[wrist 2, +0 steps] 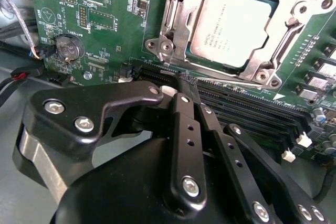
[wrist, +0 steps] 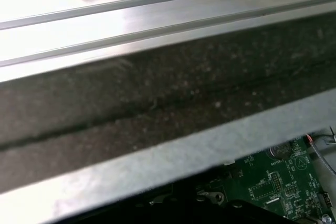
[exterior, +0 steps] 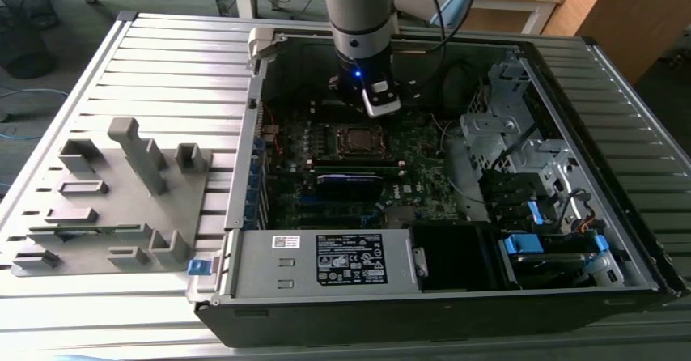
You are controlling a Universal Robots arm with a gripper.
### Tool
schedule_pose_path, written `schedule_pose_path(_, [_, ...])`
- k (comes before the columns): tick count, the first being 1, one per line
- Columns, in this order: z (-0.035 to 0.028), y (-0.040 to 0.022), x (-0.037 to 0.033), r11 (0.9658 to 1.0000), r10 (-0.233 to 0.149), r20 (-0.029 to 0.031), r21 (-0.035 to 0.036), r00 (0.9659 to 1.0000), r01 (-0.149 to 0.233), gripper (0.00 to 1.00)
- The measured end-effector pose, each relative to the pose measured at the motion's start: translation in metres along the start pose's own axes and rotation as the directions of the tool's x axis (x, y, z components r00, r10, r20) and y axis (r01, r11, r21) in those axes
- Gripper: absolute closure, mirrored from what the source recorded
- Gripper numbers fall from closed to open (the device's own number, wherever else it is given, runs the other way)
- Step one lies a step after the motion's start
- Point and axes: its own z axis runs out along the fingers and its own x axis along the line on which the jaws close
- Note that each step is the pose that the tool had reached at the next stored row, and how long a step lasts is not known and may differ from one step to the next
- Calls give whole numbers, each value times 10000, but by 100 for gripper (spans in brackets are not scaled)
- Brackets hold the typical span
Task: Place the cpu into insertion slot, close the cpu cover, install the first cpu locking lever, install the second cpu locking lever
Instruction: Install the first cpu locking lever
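Note:
The cpu [wrist 2: 231, 24], a dull silver square, lies in the insertion slot [exterior: 354, 138] on the green board. The cpu cover [wrist 2: 181, 17], a silver frame, lies flat around it. A thin silver locking lever [wrist 2: 231, 83] runs along the socket's edge beside the memory slots. My gripper [wrist 2: 184, 85] is shut, its black fingers [wrist 2: 181, 124] together, tips close to that lever's end; I cannot tell if they touch it. In the exterior view the gripper [exterior: 378, 106] hangs inside the open case just behind the socket.
A grey fixture block [exterior: 108, 207] sits on the slatted table at the exterior view's left. Inside the case are black memory slots [wrist 2: 252, 114], a coin battery [wrist 2: 69, 47], a power supply [exterior: 324, 260] and drive cages [exterior: 519, 150]. The case wall [wrist: 157, 108] stands close by.

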Motion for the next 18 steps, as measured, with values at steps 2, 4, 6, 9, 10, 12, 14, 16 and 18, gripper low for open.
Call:
schedule_pose_path(2, [1,-2,6,10000,3,8,-27,10000,-2,90])
schedule_pose_path(4, [2,-3,9,10000,2,14,-45,10000,-2,90])
schedule_pose_path(6, [3,-4,11,10000,2,26,-54,10000,-2,90])
schedule_pose_path(9, [7,-6,12,10000,-3,51,-65,10000,3,90])
schedule_pose_path(10, [9,-10,12,10000,-4,61,-67,10000,4,90])
schedule_pose_path(12, [10,-27,7,10000,-4,70,-71,10000,5,90])
schedule_pose_path(14, [10,-43,2,10000,-6,77,-73,10000,6,90])
schedule_pose_path(16, [11,-57,-1,10000,-8,86,-75,10000,9,90])
schedule_pose_path(18, [13,-67,-4,10000,-10,99,-78,10000,11,90])
